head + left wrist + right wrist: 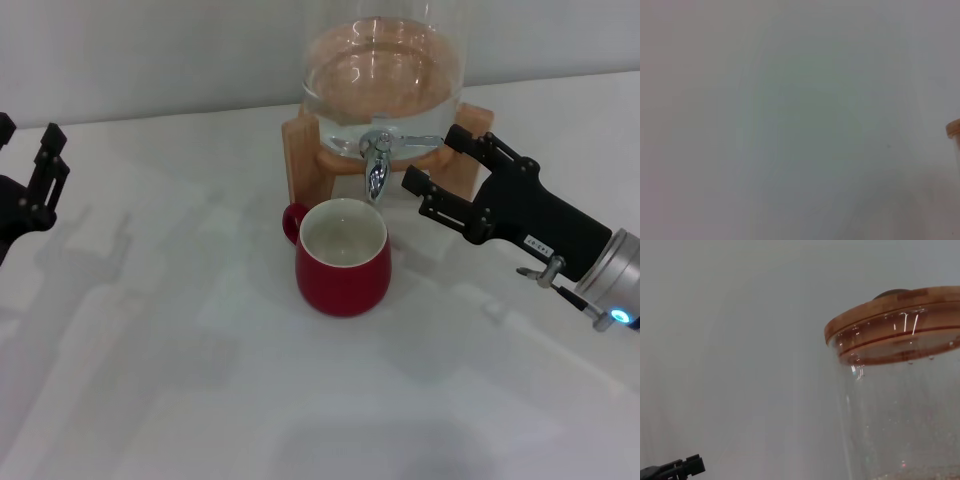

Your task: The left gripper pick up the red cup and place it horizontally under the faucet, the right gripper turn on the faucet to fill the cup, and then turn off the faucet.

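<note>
The red cup (343, 262) stands upright on the white table, its cream inside showing and its loop handle turned to the back left. It sits right below the spout of the chrome faucet (377, 165), whose lever points to the right. My right gripper (441, 162) is open just right of the faucet, its fingertips beside the lever's end and holding nothing. At the far left edge my left gripper (28, 150) is open and empty, well away from the cup. The right wrist view shows the dispenser's glass wall and wooden lid (895, 315).
The glass water dispenser (382, 70) rests on a wooden stand (300, 150) at the back of the table. A sliver of wood (954, 129) shows at the edge of the left wrist view. A small black part (675, 470) shows in the right wrist view.
</note>
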Controlling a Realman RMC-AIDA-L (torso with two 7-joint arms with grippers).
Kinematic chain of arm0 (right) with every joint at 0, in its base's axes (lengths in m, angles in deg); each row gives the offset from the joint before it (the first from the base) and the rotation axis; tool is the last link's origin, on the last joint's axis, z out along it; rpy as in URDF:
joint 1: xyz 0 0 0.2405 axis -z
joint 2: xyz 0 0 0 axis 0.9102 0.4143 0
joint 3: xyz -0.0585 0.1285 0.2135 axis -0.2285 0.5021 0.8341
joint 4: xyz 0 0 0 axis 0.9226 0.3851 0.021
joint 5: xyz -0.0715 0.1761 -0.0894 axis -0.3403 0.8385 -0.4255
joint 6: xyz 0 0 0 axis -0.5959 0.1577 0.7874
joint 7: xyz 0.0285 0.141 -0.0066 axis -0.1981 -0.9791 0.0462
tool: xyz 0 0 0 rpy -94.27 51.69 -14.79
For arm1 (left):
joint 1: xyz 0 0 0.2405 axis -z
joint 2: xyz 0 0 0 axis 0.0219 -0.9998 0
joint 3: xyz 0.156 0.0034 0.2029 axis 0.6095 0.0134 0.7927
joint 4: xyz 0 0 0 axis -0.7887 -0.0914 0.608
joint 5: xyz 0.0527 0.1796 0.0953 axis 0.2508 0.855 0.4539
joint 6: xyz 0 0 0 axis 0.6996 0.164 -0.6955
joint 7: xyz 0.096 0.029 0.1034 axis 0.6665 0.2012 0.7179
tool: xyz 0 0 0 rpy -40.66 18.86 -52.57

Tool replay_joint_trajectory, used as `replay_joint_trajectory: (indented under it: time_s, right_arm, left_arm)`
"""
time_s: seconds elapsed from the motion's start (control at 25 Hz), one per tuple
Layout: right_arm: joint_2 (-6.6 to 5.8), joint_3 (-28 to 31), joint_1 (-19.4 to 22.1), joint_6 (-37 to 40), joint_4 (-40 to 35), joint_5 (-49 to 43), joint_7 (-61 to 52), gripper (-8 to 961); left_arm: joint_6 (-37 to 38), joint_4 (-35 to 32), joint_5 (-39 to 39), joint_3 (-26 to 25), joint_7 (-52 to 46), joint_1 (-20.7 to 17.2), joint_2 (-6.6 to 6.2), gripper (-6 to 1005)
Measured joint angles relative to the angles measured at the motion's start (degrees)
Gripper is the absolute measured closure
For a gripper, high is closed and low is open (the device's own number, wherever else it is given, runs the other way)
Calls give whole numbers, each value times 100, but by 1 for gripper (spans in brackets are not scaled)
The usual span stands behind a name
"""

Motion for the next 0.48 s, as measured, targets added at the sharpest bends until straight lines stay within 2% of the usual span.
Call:
replay_joint_trajectory:
  time_s: [0.48]
  right_arm:
    - [0,-69,2,48,-6,-66,-65,111]
  left_arm:
    - [-5,0,43,0,0,9,9,485]
